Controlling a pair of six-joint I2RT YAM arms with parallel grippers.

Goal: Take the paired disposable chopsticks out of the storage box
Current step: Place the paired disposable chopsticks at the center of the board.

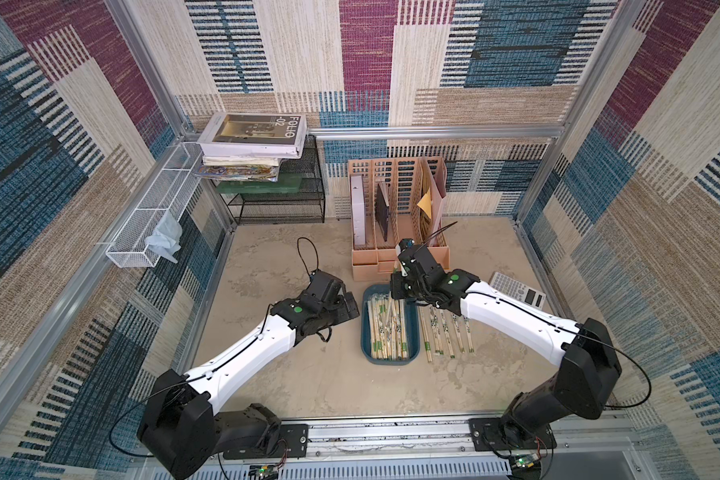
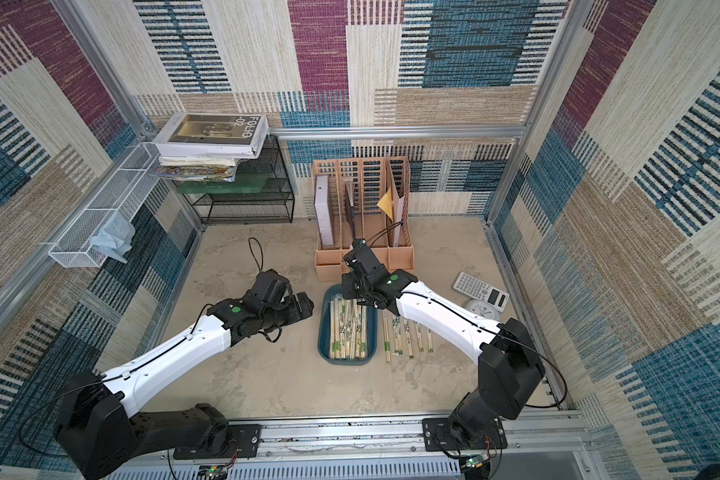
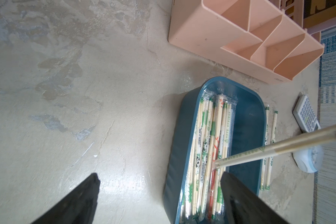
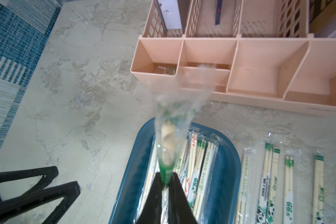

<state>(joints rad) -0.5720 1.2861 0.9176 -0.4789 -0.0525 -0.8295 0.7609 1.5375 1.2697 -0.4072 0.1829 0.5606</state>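
Note:
The storage box (image 1: pixel 364 332) (image 2: pixel 323 332) (image 3: pixel 182 135) (image 4: pixel 136 155) is a teal tray lying mid-table, filled with paired disposable chopsticks (image 1: pixel 385 332) (image 2: pixel 348 332) (image 3: pixel 206 139) (image 4: pixel 200 164) in clear wrappers. My right gripper (image 4: pixel 165 181) hangs over the box's far end, shut on one wrapped pair (image 4: pixel 167 147) (image 3: pixel 279 149). That pair slants up, with its other end above the rest. Several more pairs (image 1: pixel 445 332) (image 2: pixel 408 336) (image 4: pixel 270 184) lie in a row on the table right of the box. My left gripper (image 3: pixel 159 174) (image 1: pixel 350 307) stands open and empty beside the box's left wall.
A peach file organizer (image 1: pixel 400 249) stands just behind the box. A calculator (image 1: pixel 516 289) and a small white clock (image 2: pixel 481 309) lie to the right. A black mesh rack (image 1: pixel 279 199) with books and a white wire basket (image 1: pixel 150 220) are at the back left.

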